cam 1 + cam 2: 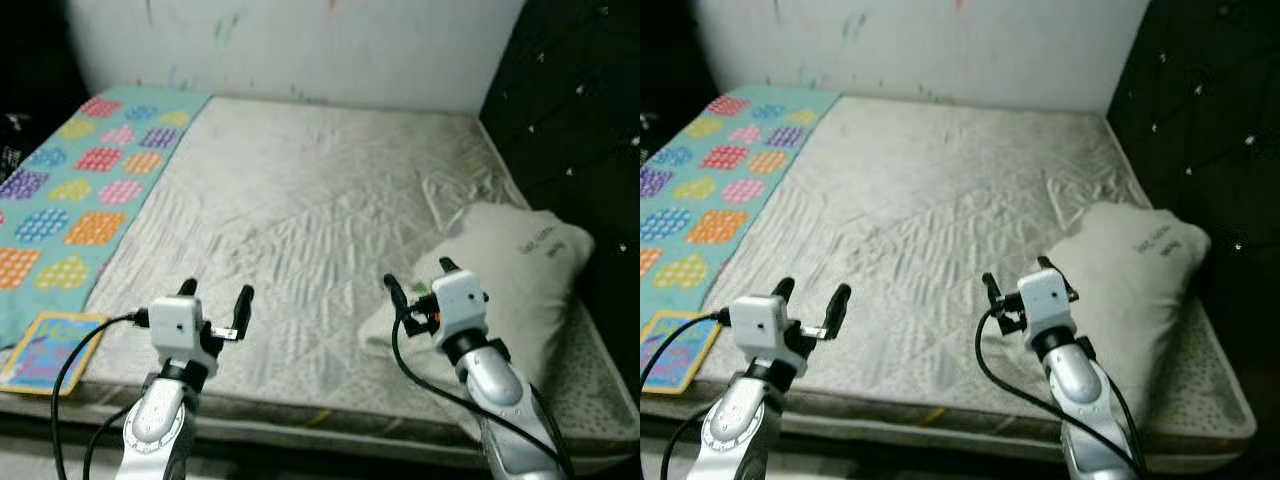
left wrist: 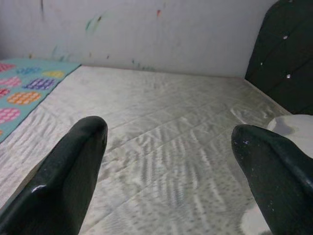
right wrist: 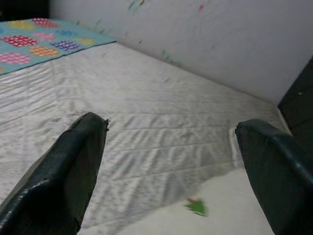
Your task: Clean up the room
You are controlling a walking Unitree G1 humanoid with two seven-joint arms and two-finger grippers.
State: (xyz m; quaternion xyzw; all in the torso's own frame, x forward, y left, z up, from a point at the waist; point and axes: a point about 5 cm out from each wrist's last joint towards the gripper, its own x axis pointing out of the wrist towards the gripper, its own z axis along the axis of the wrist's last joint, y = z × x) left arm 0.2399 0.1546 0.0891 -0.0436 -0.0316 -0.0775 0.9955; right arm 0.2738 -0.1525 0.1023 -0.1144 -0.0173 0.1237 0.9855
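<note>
A bedroom in a home: a bare quilted mattress fills the scene, with a white pillow at its near right, a dark tufted headboard along the right, a colourful patterned blanket on the left, and a scribble-marked white wall beyond.

From my seat the middle of the mattress lies bare and wide, open all the way to the far wall. On the right, a white pillow blocks the near corner, below my right gripper, and the dark tufted headboard closes off that side. On the left, a patterned blanket lies flat, with a book at its near end.
</note>
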